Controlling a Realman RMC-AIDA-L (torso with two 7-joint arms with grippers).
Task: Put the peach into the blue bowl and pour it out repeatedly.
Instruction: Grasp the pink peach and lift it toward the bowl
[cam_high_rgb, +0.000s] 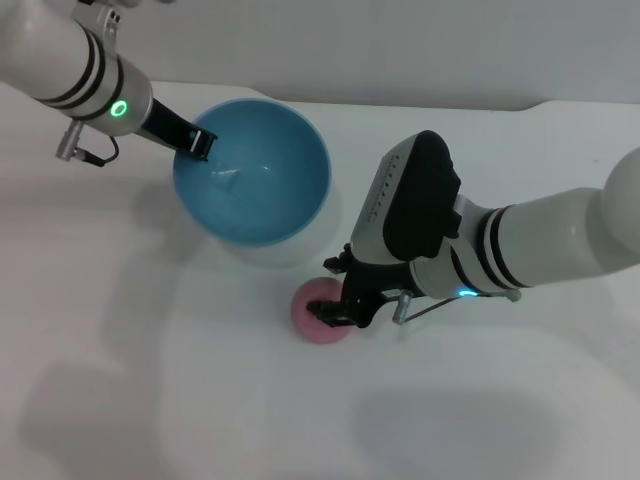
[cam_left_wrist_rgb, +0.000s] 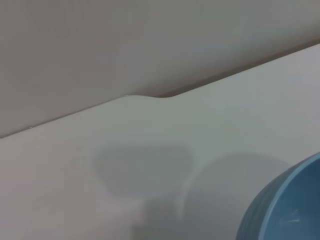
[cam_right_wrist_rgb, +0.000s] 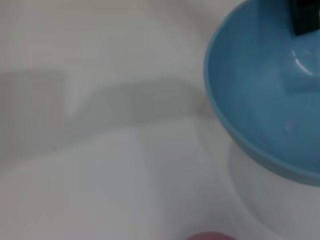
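Peach (cam_high_rgb: 318, 313) on the table (cam_high_rgb: 120, 380), at five o'clock from the bowl (cam_high_rgb: 270, 190), just beside it. Right gripper (cam_high_rgb: 338, 310) down at the peach, jaws open, not yet around it. Left gripper (cam_high_rgb: 197, 143) pinches the bowl's ten o'clock rim. Bowl empty, tilted; loading still ahead.

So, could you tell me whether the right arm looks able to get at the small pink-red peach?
Probably yes: the right gripper is already at the small pink-red peach on the white table, with nothing between.
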